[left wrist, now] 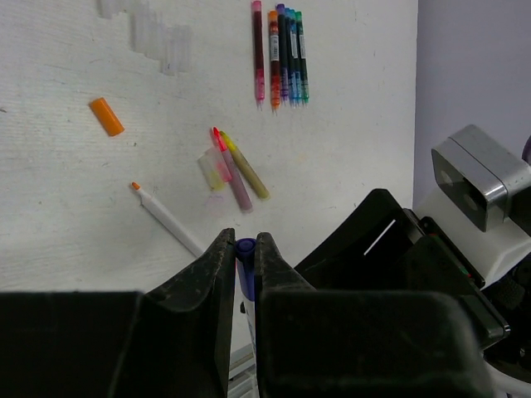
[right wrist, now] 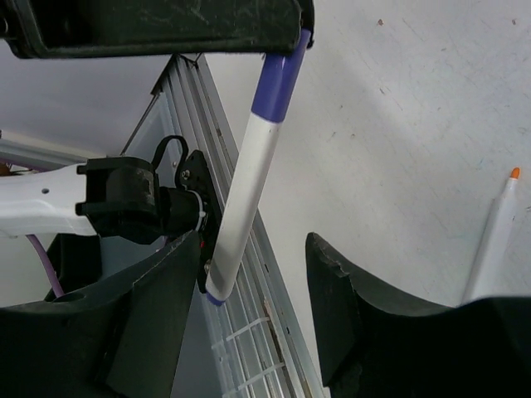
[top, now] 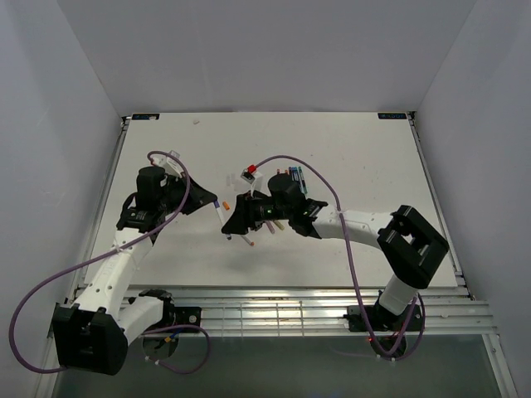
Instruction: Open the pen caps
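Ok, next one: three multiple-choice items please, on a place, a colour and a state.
1. Where is the orange cap? A loose on the table B on its pen C off the table
2. Cap colour of the pen in the left fingers? A red B blue C yellow
3. The right fingers are: A open B shut on the pen C shut empty
Key: 1 A, it lies alone on bare table; 2 B, blue cap shows between the shut fingers; 3 A, wide gap around the pen.

Tabletop (top: pixel 348 149): white, as I see it.
Orange cap (left wrist: pixel 106 116): loose, mid-table.
White pen (left wrist: pixel 166 220): orange tip bare.
Pink pen (left wrist: pixel 231 172), yellow pen (left wrist: pixel 247 167): uncapped, touching.
Pen row (left wrist: pixel 282 54): side by side.
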You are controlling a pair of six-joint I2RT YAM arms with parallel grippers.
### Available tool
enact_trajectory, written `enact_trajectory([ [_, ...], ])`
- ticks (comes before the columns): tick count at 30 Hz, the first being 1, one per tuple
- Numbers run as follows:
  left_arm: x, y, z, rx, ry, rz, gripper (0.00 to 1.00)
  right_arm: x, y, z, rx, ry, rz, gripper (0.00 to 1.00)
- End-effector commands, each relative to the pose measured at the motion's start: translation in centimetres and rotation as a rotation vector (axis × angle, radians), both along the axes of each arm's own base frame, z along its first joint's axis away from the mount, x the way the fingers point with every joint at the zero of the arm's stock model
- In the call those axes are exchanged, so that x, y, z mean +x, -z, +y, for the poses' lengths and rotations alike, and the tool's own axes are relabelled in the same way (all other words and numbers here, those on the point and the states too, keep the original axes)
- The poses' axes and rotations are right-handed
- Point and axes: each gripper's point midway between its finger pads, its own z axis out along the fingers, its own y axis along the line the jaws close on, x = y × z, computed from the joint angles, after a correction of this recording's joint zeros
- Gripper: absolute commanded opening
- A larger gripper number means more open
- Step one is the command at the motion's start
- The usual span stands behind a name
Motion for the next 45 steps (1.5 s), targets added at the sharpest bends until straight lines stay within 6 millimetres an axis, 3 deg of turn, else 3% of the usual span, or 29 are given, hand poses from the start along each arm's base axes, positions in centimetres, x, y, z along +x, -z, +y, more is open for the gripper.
enact_trajectory([
  [1, -0.6, -0.7, -0.9, -0.036, 0.034, -0.020, 0.00, 0.5, -2.8, 1.8, 0.098, -0.028, -0.032, 0.60],
  [3, -0.6, -0.7, -1.0, -0.043, 0.037, -0.019, 0.00, 0.5, -2.6, 2.0, 0.101, -0.035, -0.019, 0.56],
  [5, -0.6, -0.7, -1.1, -0.049, 0.038, -0.016, 0.00, 0.4, -2.1, 2.3, 0.096, -0.044, 0.000, 0.47],
  [6, -0.6, -0.7, -1.2, -0.050, 0.038, -0.017, 0.00, 0.4, -2.0, 2.4, 0.097, -0.046, 0.005, 0.32],
  [9, -0.5, -0.7, -1.3, -0.052, 0.045, -0.017, 0.00, 0.2, -1.8, 2.5, 0.116, -0.055, 0.016, 0.08],
  [10, -0.5, -0.6, -1.3, -0.051, 0.046, -0.013, 0.02, 0.1, -1.6, 2.4, 0.120, -0.058, 0.019, 0.08],
  [16, -0.9, 0.5, -1.2, -0.033, 0.053, -0.007, 0.34, 0.1, -1.9, 3.0, 0.141, -0.069, 0.034, 0.08],
  [21, -1.3, 1.4, -1.1, -0.021, 0.055, 0.005, 0.40, 0.2, -1.8, 3.5, 0.149, -0.076, 0.055, 0.08],
  [28, -0.9, 1.3, -0.9, -0.005, 0.049, -0.003, 0.30, 0.4, -1.5, 3.5, 0.142, -0.070, 0.059, 0.08],
  [31, -0.6, 1.4, -0.7, 0.002, 0.035, 0.003, 0.20, 0.5, -0.7, 3.2, 0.113, -0.051, 0.065, 0.08],
  [34, -0.4, 1.7, -0.6, 0.008, 0.019, 0.022, 0.02, 0.9, 0.1, 2.8, 0.071, -0.015, 0.051, 0.08],
  [37, 0.4, 2.1, -0.2, 0.021, -0.022, 0.060, 0.00, 1.6, 2.8, 1.9, -0.088, 0.073, 0.000, 0.08],
  [38, 0.8, 2.2, -0.1, 0.024, -0.038, 0.087, 0.00, 3.2, 4.7, 0.6, -0.231, 0.193, -0.025, 0.08],
  [39, 1.2, 2.2, 0.0, 0.027, -0.051, 0.099, 0.00, 2.9, 5.6, 0.3, -0.324, 0.214, -0.108, 0.08],
  [40, 1.5, 2.6, 0.4, 0.038, -0.079, 0.127, 0.00, 5.1, 6.6, -1.2, -0.450, 0.365, -0.202, 0.08],
  [41, 2.0, 2.6, 0.4, 0.038, -0.093, 0.141, 0.00, 5.4, 6.2, -1.4, -0.514, 0.400, -0.252, 0.08],
  [42, 3.2, 2.5, 0.3, 0.038, -0.102, 0.160, 0.00, 4.0, 8.1, -2.4, -0.639, 0.376, -0.300, 0.08],
  [45, 5.7, 2.5, 0.6, 0.048, -0.123, 0.201, 0.00, 3.7, 9.2, -3.6, -0.752, 0.396, -0.359, 0.08],
])
